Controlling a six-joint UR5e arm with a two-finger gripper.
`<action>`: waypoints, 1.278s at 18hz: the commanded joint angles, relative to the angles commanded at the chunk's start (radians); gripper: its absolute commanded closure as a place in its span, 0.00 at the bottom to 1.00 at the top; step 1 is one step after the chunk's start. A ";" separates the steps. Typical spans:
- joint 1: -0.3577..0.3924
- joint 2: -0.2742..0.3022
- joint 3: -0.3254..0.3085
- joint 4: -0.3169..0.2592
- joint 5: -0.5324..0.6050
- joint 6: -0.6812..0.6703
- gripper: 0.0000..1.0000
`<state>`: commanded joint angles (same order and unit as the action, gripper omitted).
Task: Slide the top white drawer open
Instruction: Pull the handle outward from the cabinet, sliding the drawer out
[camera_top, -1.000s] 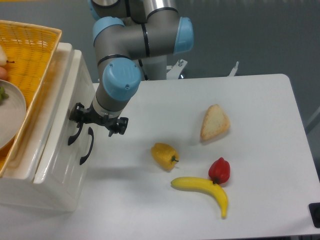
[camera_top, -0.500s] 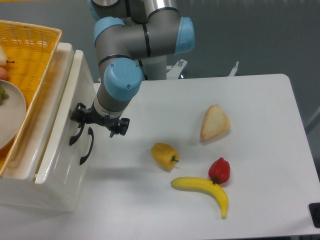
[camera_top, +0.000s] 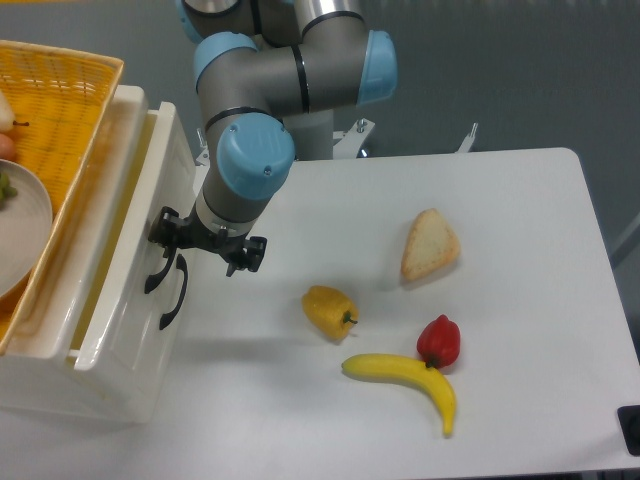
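Now, pincer (camera_top: 205, 243) down at the cabinet's front, just right of the top drawer (camera_top: 125, 240), pressed against its curved black handle (camera_top: 158, 268). One dark finger looks to sit behind the handle's upper end, the other out over the counter (camera_top: 520, 240), so spread, not pinching. Reads as hooked rather than clamped.

Top drawer at far left, standing a little proud of the cabinet, a narrow gap showing along its top edge. Partly open, then, with travel left by the look of it. Long axis of the drawer front running toward and away from the camera; sliding direction across that, rightward over the counter. So the pull wants to go straight right, away from the cabinet, no twist, or the handle may slip off the finger.

Glossy white panelled fronts, hard and slick. A second black handle (camera_top: 175, 292) just beside the first, belonging to the lower drawer, close enough to snag. Yellow wicker basket (camera_top: 60, 110) on top, holding a pale plate (camera_top: 25, 225).

Out right, well clear: yellow pepper (camera_top: 328, 311), red pepper (camera_top: 439, 341), banana (camera_top: 405, 379), bread wedge (camera_top: 430, 244).
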<state>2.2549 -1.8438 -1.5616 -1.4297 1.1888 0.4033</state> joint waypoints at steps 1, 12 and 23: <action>0.002 0.002 0.000 0.000 0.000 0.005 0.00; 0.008 0.002 0.008 -0.003 0.057 0.022 0.00; 0.028 0.000 0.018 -0.009 0.058 0.029 0.00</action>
<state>2.2825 -1.8438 -1.5432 -1.4389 1.2471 0.4326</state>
